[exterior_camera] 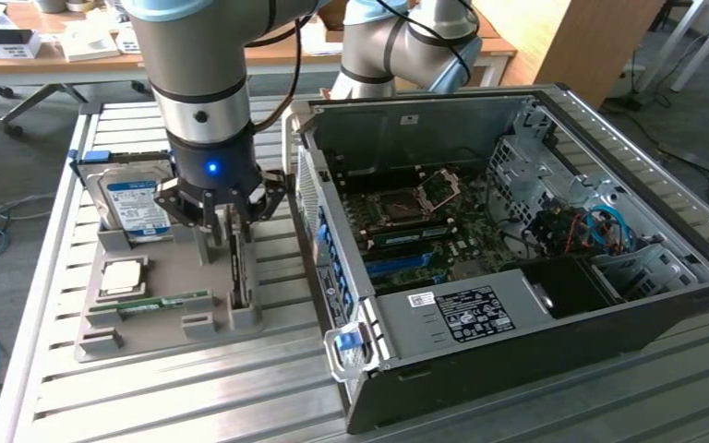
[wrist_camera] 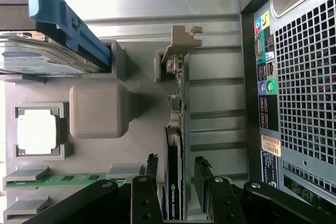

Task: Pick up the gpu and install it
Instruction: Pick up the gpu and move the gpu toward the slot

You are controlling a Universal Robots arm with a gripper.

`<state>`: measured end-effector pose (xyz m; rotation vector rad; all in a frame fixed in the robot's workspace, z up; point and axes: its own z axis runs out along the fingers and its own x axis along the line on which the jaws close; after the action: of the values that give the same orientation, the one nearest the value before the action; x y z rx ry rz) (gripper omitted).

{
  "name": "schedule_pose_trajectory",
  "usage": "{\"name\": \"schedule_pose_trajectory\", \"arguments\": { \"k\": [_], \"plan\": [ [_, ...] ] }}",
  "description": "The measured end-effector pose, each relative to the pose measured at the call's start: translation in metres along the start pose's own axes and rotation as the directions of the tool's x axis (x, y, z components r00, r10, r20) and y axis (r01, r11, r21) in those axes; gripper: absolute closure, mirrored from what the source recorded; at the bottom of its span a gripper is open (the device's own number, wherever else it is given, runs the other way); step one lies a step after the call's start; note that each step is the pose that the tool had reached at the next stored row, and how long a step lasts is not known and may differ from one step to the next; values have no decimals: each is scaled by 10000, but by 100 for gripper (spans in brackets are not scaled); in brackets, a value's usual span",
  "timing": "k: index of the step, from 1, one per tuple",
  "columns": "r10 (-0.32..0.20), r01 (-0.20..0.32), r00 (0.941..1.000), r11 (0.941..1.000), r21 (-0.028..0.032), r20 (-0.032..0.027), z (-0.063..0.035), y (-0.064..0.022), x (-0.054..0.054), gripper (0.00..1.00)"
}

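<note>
Slatted metal table (exterior_camera: 158,392) is carrying a gray parts tray (wrist_camera: 142,103), where the gripper (wrist_camera: 176,167) is hanging with jaws spread, one finger on each side of the gpu (wrist_camera: 174,187), which is standing on edge in its slot beside the open computer case (exterior_camera: 515,351). Closing squarely on the card's flat faces should, by my judgement, be keeping it from tilting. The arm (exterior_camera: 207,92) is reaching straight down.

Arm (exterior_camera: 207,101) upright; claw (wrist_camera: 177,160) down, jaws spread
</note>
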<state>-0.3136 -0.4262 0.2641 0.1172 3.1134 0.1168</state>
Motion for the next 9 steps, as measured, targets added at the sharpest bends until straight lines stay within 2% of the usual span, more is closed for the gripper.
{"name": "schedule_pose_trajectory", "arguments": {
  "k": [9],
  "plan": [
    [-1,1,10000,10000,0,0,-2,-34,-8,59]
  ]
}}
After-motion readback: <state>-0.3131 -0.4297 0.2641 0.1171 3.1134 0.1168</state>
